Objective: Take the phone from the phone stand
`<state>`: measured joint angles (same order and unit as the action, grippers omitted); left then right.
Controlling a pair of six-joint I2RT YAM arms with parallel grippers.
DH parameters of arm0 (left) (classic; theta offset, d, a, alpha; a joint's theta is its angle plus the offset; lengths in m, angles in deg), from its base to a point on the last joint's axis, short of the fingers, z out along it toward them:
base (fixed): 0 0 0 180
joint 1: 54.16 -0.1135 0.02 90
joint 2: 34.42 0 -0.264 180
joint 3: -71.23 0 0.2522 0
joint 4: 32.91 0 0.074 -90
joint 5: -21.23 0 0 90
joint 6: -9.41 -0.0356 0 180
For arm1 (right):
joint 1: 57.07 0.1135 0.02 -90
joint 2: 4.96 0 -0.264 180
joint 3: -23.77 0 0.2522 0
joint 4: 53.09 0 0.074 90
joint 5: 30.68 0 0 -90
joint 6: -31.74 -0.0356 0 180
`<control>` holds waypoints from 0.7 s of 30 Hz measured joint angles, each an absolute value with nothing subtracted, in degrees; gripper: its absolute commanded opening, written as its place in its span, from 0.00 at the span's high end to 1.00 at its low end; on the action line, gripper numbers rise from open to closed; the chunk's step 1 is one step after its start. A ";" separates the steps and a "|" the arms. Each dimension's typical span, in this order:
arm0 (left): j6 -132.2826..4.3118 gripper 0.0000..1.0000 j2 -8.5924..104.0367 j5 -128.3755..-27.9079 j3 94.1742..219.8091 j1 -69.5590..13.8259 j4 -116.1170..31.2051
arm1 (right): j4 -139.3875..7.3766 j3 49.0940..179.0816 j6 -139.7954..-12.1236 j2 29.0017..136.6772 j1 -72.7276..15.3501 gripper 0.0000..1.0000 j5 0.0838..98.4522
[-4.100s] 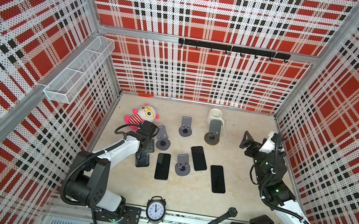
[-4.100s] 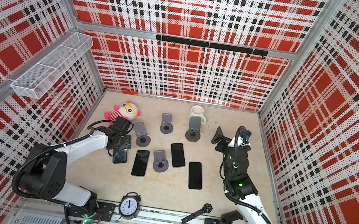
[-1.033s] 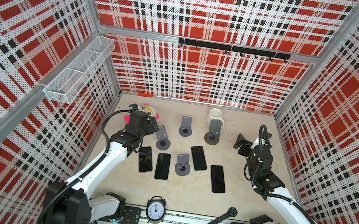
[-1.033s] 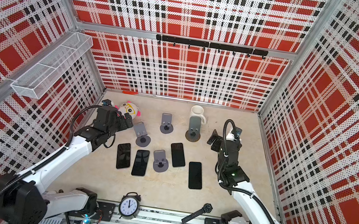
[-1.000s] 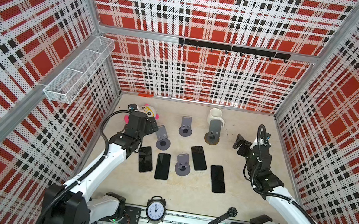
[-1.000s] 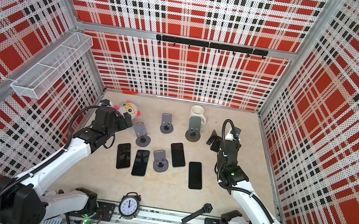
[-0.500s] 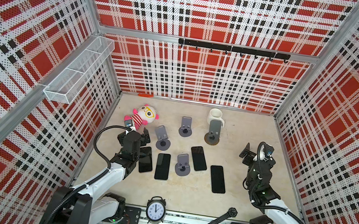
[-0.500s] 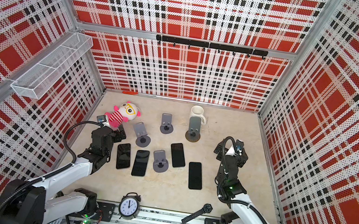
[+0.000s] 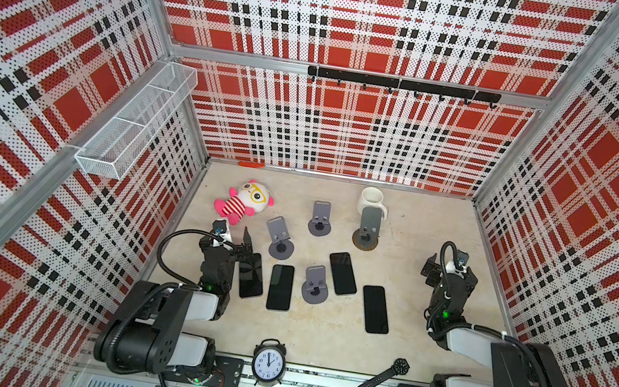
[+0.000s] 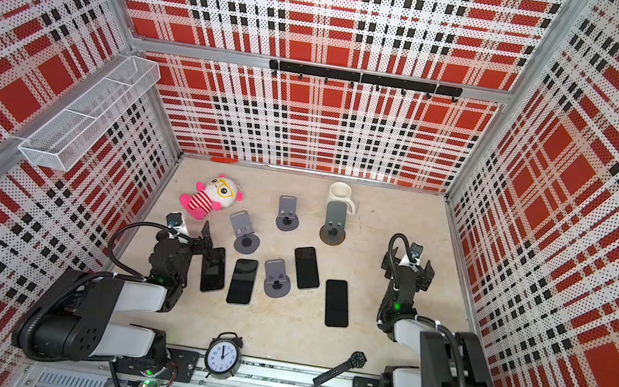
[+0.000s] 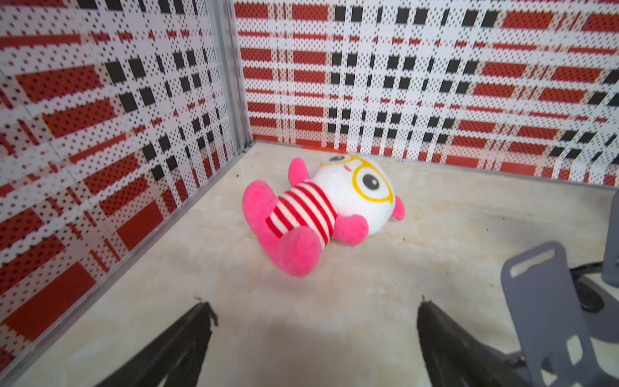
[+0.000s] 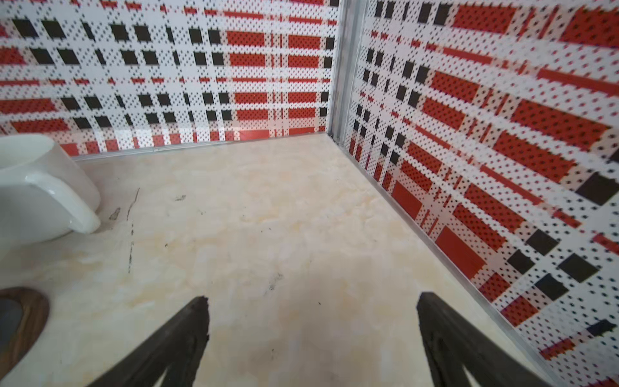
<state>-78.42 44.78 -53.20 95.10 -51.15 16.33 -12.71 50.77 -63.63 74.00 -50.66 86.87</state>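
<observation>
Several black phones lie flat on the table in both top views, among them one at the left (image 9: 252, 276), one at mid-table (image 9: 342, 273) and one at the right (image 9: 375, 309). Several grey phone stands (image 9: 280, 236) (image 9: 314, 286) (image 10: 288, 210) stand upright with nothing on them. My left gripper (image 9: 232, 235) (image 11: 313, 305) is open and holds nothing; it hovers beside the leftmost phone, facing the plush toy. One grey stand (image 11: 542, 301) is just beside it. My right gripper (image 9: 449, 269) (image 12: 311, 301) is open over bare table near the right wall.
A pink striped plush toy (image 9: 243, 203) (image 11: 321, 207) lies at the back left. A white mug (image 9: 372, 200) (image 12: 37, 187) stands behind a wood-based stand (image 9: 368, 229). An alarm clock (image 9: 268, 362) and a wristwatch (image 9: 386, 375) sit at the front edge. A wire basket (image 9: 133, 124) hangs on the left wall.
The right arm has drawn back toward the front and the right gripper has lowered. The left gripper turned toward the plush toy and hovers beside the leftmost phone. Both stayed open.
</observation>
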 measured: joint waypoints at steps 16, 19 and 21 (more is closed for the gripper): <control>-77.24 0.02 54.83 -58.60 97.57 -55.33 28.92 | -0.22 52.89 -61.53 85.17 -53.83 0.00 67.33; -77.15 0.02 54.83 -59.10 97.57 -55.39 29.29 | -0.27 52.91 -62.16 85.17 -53.91 0.00 68.82; -77.11 0.02 54.83 -59.25 97.57 -55.39 29.42 | -0.36 52.91 -62.38 85.17 -53.91 0.00 70.63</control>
<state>-77.11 54.83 -59.25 97.57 -55.39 29.42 -0.36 52.91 -62.38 85.17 -53.91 70.63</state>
